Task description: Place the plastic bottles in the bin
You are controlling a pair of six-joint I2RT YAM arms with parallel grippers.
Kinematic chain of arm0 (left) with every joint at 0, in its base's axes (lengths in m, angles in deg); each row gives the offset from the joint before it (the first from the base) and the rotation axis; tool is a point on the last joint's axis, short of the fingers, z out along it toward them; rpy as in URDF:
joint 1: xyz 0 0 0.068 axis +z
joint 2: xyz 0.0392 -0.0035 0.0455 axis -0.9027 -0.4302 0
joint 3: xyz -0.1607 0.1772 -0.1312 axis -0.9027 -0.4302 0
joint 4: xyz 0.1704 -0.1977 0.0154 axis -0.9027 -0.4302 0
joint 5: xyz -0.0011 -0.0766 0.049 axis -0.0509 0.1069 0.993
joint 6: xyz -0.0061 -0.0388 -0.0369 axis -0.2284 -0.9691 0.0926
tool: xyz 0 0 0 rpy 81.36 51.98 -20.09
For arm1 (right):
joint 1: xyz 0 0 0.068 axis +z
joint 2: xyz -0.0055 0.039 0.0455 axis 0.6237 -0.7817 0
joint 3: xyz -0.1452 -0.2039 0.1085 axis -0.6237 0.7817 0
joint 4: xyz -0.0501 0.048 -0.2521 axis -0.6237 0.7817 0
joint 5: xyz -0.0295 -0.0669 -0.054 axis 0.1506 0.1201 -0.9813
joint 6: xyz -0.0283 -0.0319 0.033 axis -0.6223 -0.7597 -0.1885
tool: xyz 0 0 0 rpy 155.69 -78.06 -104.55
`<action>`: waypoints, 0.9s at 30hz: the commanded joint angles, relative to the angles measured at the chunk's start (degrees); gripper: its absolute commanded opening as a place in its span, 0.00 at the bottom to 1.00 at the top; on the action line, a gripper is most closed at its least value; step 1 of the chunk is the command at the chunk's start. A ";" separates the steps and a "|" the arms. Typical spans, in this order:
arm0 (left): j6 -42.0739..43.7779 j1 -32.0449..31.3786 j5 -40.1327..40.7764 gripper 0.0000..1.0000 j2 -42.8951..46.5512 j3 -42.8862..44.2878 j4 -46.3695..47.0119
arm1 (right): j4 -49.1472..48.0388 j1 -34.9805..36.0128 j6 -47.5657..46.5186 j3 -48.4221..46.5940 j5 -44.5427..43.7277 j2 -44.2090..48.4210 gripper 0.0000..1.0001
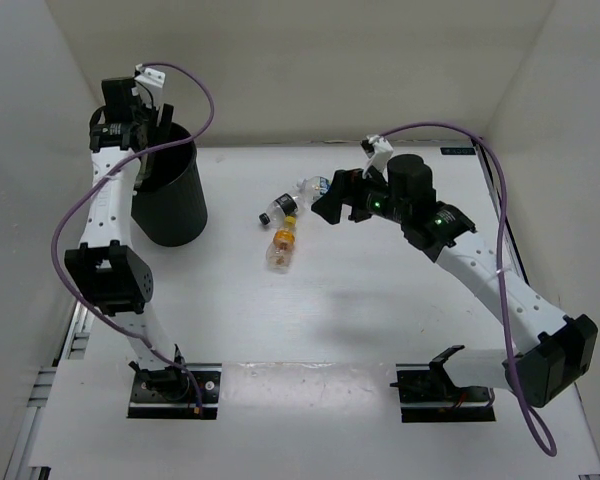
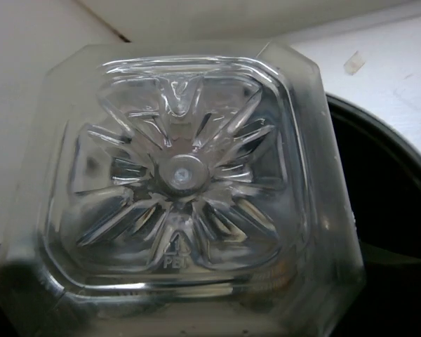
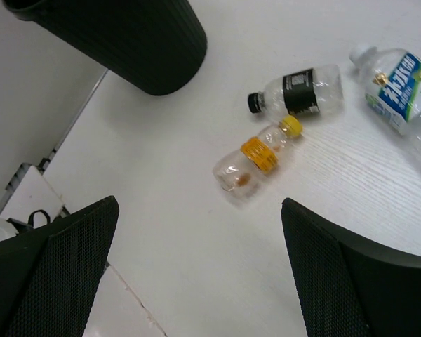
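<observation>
The black bin (image 1: 168,195) stands at the back left. My left gripper (image 1: 152,118) is over its far rim. In the left wrist view the base of a clear plastic bottle (image 2: 182,175) fills the frame and hides the fingers, with the bin's opening (image 2: 396,189) just right of it. Three bottles lie mid-table: one with a black label (image 1: 277,207), one with an orange label (image 1: 283,245) and one with a blue-white label (image 1: 310,185). My right gripper (image 1: 325,205) is open and empty just right of them. Its wrist view shows the orange-label bottle (image 3: 256,158) ahead between the jaws.
The right wrist view also shows the black-label bottle (image 3: 298,93), the blue-white bottle (image 3: 400,95) and the bin's side (image 3: 126,42). White walls close the table at the back and both sides. The table's left edge (image 3: 70,133) runs near the bin.
</observation>
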 commanded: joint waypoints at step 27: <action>-4.09 2.19 -16.30 0.99 10.15 -4.56 -5.03 | 9.96 0.04 -2.14 -4.83 -3.99 -6.72 1.00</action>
